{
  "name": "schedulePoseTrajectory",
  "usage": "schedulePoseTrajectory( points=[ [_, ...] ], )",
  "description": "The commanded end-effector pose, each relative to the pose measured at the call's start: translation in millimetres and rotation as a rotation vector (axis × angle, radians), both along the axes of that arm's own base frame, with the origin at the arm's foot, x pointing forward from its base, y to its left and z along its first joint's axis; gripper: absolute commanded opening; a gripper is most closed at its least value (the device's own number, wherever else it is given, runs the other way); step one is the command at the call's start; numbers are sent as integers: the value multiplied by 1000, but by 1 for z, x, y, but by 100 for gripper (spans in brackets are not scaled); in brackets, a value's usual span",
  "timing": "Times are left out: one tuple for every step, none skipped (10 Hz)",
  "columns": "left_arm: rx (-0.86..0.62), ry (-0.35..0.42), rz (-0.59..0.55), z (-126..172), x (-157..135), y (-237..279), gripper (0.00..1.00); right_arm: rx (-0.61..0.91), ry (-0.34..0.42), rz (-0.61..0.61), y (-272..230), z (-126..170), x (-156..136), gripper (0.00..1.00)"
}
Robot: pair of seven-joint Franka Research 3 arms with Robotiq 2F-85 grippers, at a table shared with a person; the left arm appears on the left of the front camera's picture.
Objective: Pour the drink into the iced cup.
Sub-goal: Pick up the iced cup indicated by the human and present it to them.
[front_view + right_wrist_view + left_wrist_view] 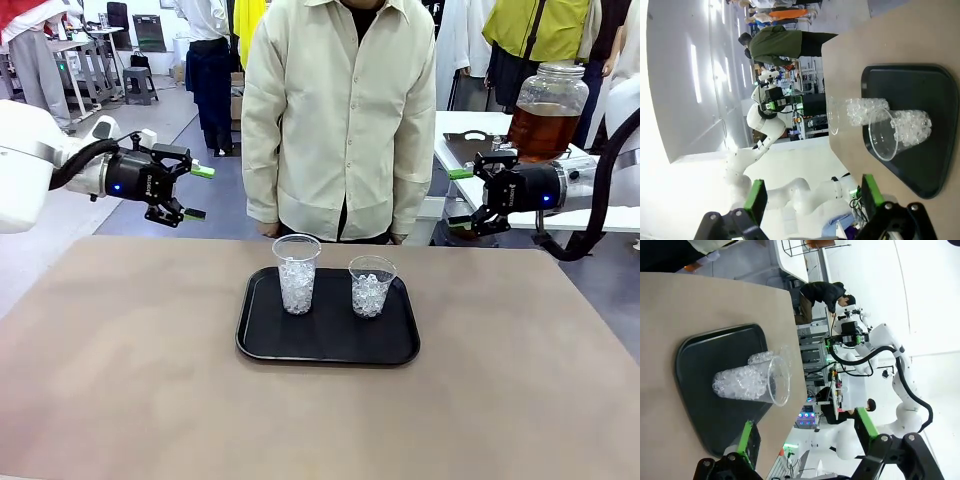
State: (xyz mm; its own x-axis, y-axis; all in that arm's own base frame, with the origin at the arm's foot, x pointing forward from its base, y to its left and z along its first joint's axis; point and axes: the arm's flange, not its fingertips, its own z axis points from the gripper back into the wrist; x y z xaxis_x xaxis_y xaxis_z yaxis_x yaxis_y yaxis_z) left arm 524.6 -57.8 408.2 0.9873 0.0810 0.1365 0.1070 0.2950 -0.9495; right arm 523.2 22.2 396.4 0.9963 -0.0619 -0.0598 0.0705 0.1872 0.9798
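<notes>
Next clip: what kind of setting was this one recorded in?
Probably an open robotics workroom, not a café: a plain table with a black tray of two iced cups, a jar of amber drink on a white side table, and another person working farther off.

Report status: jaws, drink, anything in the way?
Left jaws open, right jaws open, both empty, raised. Drink in jar on white side table, untouched. Two iced cups upright on tray, nothing blocking.

You will find no text, number or sign here that can be read. There is faint pale print on the black body of the left gripper (199, 192) and of the right gripper (459, 200), but it is too small to make out.
</notes>
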Motion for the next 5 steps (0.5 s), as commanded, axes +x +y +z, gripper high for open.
schedulePoseTrajectory(
  points=[
    [1,-2,-2,0,0,0,100,19,3,1,-3,6,1,100],
    [1,-2,-2,0,0,0,100,0,0,0,0,0,0,100],
    [1,-2,-2,0,0,0,100,0,0,0,0,0,0,100],
    [1,-2,-2,0,0,0,100,0,0,0,0,0,0,100],
    [1,-2,-2,0,0,0,100,0,0,0,0,0,0,100]
  ],
)
